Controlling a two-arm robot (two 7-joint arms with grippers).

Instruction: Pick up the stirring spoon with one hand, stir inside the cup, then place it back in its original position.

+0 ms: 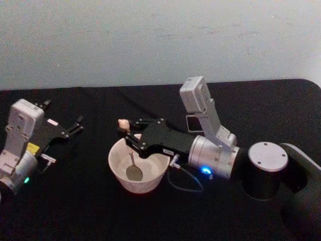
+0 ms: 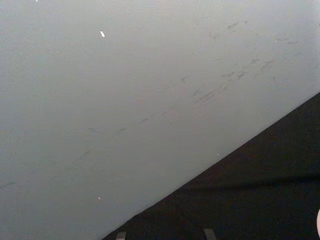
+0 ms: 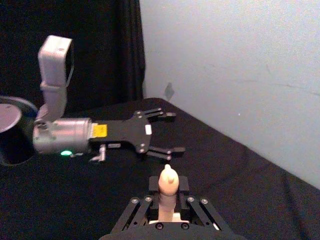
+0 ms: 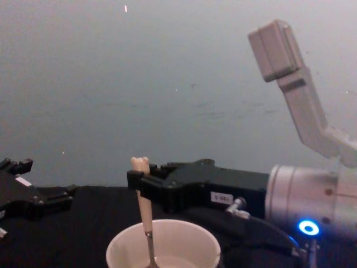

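Observation:
The cream cup [image 1: 118,168] stands on the black table in front of me, seen from the side in the chest view as the cup [image 4: 184,240]. The stirring spoon [image 1: 132,163] stands nearly upright in it, bowl at the cup's bottom, its beige bear-head top [image 4: 139,163] above the rim. My right gripper [image 1: 131,136] reaches in from the right and is shut on the spoon's handle above the cup; in the right wrist view the spoon [image 3: 167,182] pokes up between its fingers. My left gripper [image 1: 62,114] rests open at the left, apart from the cup.
A pale wall [image 1: 150,40] runs behind the black table [image 1: 75,211]. The right arm's bulky body [image 1: 266,170] lies across the table's right side. In the right wrist view the left gripper [image 3: 175,133] hangs open beyond the spoon.

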